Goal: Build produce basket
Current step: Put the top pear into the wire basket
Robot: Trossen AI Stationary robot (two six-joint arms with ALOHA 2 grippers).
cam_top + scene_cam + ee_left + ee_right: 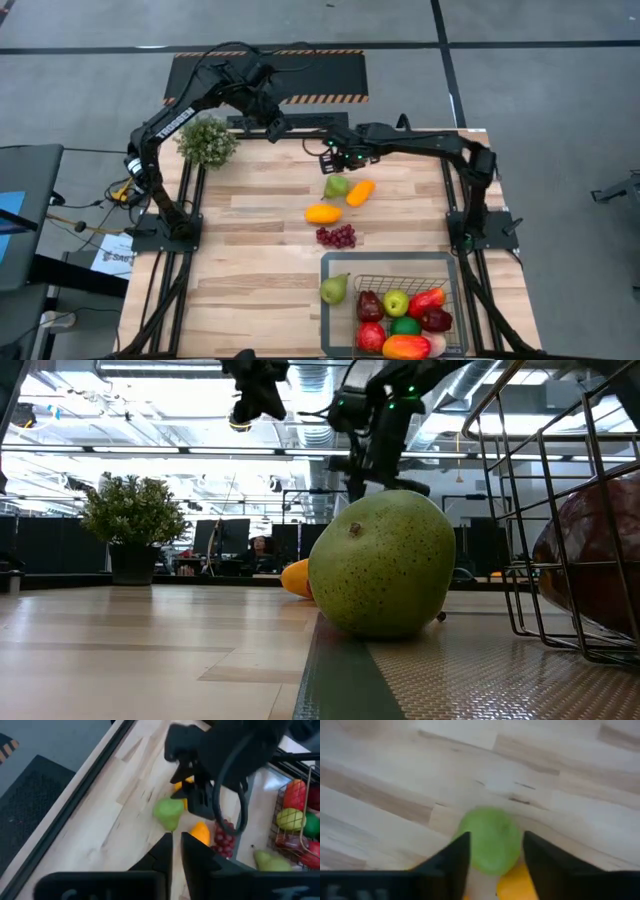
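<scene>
My right gripper hangs open over a green pear lying on the table; its fingers stand either side of the pear from above, and I see no touch. Beside that pear lie an orange piece, a yellow-orange fruit and a purple grape bunch. The wire basket at the near right holds several red, green and maroon fruits. A second green pear rests on the left edge of the grey-bordered mat, outside the basket. My left gripper is shut and empty, raised at the far edge.
A bushy potted plant stands at the table's far left corner, close to my left arm. Bare wood stretches across the table's left and near-left part. The basket's wire wall rises to the right of the pear on the mat's edge.
</scene>
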